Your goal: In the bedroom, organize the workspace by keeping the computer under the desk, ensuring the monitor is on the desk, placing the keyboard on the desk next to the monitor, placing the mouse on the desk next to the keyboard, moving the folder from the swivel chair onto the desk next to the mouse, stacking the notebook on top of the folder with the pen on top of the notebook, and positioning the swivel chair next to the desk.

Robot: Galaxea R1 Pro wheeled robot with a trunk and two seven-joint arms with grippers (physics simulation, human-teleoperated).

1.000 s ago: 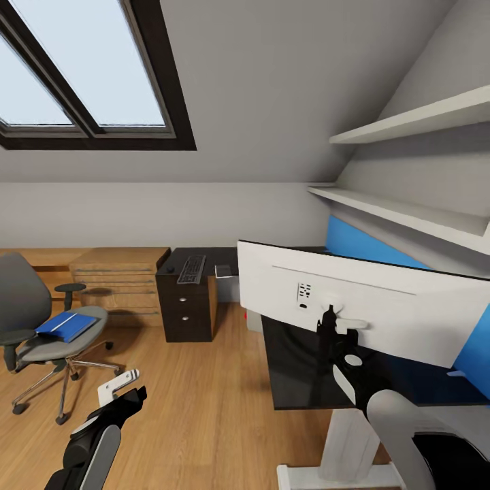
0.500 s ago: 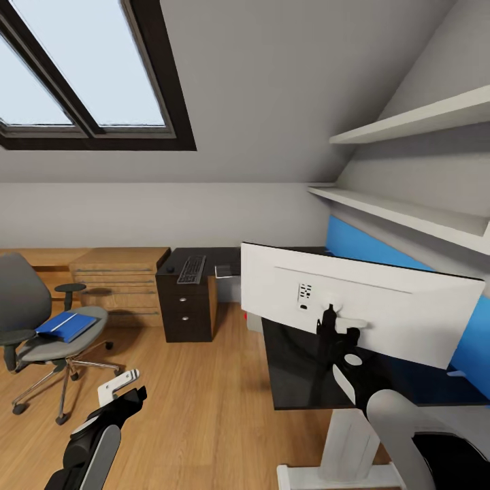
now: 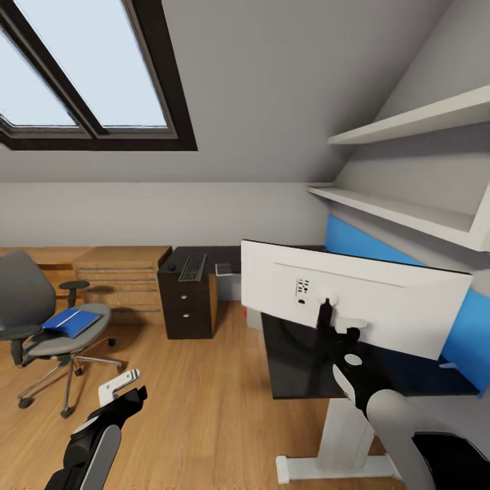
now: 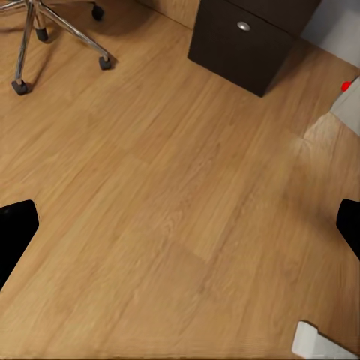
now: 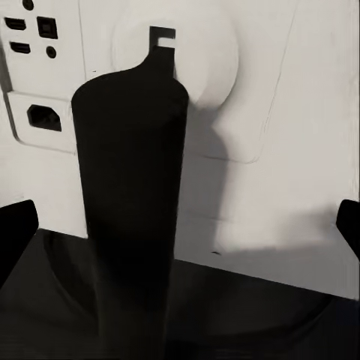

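Observation:
The monitor (image 3: 367, 306) stands on the near wing of the black desk (image 3: 299, 378) with its white back to me. My right gripper (image 3: 328, 332) is open at its slim black stand (image 5: 127, 195); the fingertips sit wide on either side, apart from it. The monitor's back panel (image 5: 285, 112) and ports are close up. My left gripper (image 3: 126, 393) hangs open over bare floor. The keyboard (image 3: 192, 267) and a small grey notebook (image 3: 223, 270) lie on the far wing. The blue folder (image 3: 68, 321) rests on the swivel chair (image 3: 27, 299). The computer (image 3: 253, 318) shows its red light (image 4: 346, 85) under the desk.
A black drawer unit (image 3: 187, 309) stands beside a light wood chest (image 3: 119, 275). The desk has a white leg and foot (image 3: 340, 463). Shelves (image 3: 408, 211) and a blue panel (image 3: 469, 327) line the right wall. Open plank floor (image 4: 172, 195) lies between chair and desk.
The whole view has shifted slightly. The monitor has turned a little, its right end now further in from the picture's edge. Both grippers keep their places.

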